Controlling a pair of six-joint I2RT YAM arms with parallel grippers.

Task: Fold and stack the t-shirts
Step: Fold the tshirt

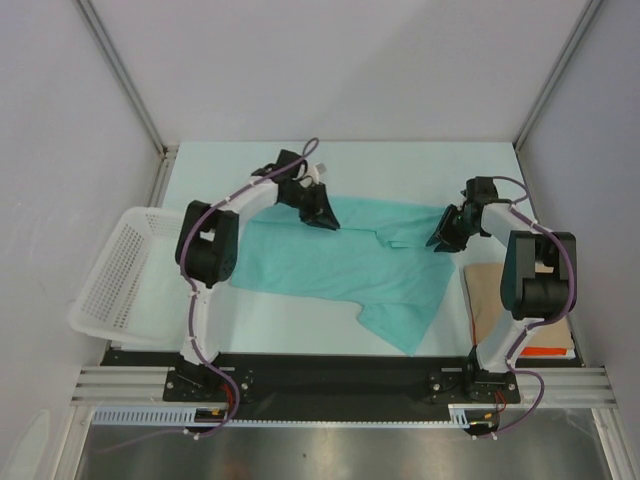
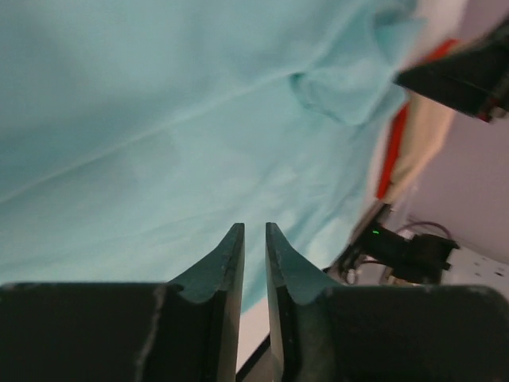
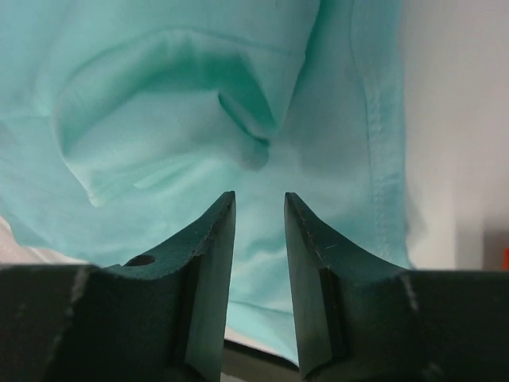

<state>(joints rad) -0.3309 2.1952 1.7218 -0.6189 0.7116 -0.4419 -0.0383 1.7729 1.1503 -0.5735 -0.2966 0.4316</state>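
Observation:
One teal t-shirt [image 1: 340, 265] lies spread and partly rumpled across the middle of the white table, with a corner trailing toward the front right. It fills the left wrist view [image 2: 159, 119] and the right wrist view [image 3: 183, 111], where a fold bunches up. My left gripper [image 1: 322, 218] hovers over the shirt's far half. Its jaws [image 2: 254, 227] stand a narrow gap apart with nothing between them. My right gripper [image 1: 440, 240] is at the shirt's right side. Its jaws [image 3: 260, 195] stand apart over the cloth and are empty.
A white mesh basket [image 1: 115, 270] sits at the left table edge. A brown cardboard sheet [image 1: 490, 295] lies at the right beside the right arm, with a red-edged item [image 1: 545, 352] under it. White walls enclose the table.

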